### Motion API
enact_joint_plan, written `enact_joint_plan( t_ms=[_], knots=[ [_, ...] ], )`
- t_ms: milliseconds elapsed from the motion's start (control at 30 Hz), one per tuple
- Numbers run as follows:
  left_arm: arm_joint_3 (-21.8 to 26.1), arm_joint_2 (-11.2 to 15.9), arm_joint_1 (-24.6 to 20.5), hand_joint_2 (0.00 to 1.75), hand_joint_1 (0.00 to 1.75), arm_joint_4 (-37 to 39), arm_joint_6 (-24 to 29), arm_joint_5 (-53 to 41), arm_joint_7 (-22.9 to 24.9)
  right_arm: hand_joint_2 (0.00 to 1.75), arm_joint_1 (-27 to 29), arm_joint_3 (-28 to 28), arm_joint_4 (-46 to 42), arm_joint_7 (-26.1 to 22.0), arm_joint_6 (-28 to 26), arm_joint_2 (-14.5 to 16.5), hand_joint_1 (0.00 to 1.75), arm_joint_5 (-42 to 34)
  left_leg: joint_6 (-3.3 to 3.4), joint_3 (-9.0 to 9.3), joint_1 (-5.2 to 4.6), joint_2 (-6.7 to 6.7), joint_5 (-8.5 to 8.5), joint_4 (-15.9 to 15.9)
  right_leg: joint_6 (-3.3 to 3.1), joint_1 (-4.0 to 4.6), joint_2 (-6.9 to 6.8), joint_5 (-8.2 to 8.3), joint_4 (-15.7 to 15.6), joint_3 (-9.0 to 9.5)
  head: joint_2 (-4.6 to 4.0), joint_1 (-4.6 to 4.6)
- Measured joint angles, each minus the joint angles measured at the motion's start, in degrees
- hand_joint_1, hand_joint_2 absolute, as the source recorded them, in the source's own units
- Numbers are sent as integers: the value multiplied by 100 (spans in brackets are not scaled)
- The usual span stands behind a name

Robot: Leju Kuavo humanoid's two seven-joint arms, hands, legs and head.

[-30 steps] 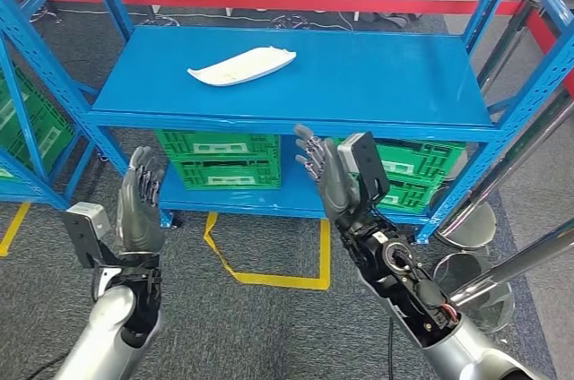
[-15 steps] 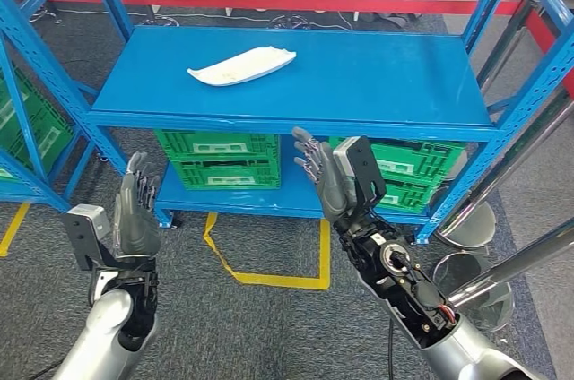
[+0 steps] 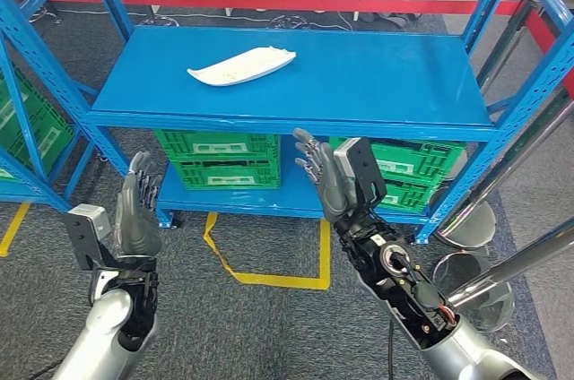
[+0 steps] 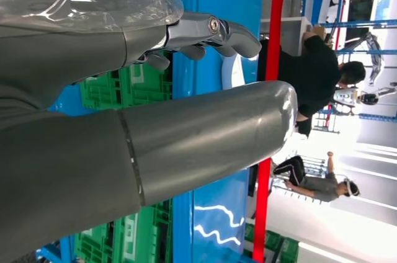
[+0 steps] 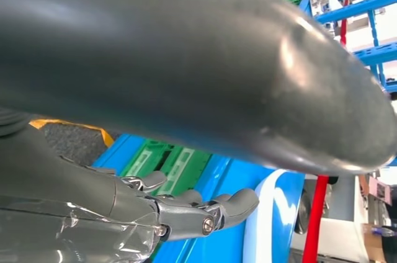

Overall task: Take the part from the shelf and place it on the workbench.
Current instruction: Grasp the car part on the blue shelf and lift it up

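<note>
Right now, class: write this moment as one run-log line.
part: white part on blue shelf, untouched | left hand: open, below shelf | right hand: open, below shelf edge | stage: pre-reach

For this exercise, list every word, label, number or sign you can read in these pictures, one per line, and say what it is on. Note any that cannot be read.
No text can be read.
Green crates under the blue shelf: pale label panels, too blurred to read.
White part: no marking visible.
Red barrier tape: plain, no lettering visible.
</note>
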Motion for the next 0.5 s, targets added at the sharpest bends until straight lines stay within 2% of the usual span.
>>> enact_joint_plan(
  t_ms=[167,333,500],
  knots=[
    [-1,-2,-13,0,0,0,-45,14,0,0,4,-2,0,-31,-21,0,0,17,7,-2,-3,0,-5,10,4,-4,0,2,-2,1,0,-1],
    [-1,-2,-35,0,0,2,-67,15,1,0,7,-4,6,-34,-24,0,0,72,44,-19,-7,1,-30,50,21,-8,-1,2,-3,2,0,-7],
    [0,5,-61,0,0,7,-66,49,-6,0,8,-4,4,-35,4,0,0,71,115,-49,-23,-2,-62,77,92,-17,-24,7,-31,16,-1,-10]
  ],
)
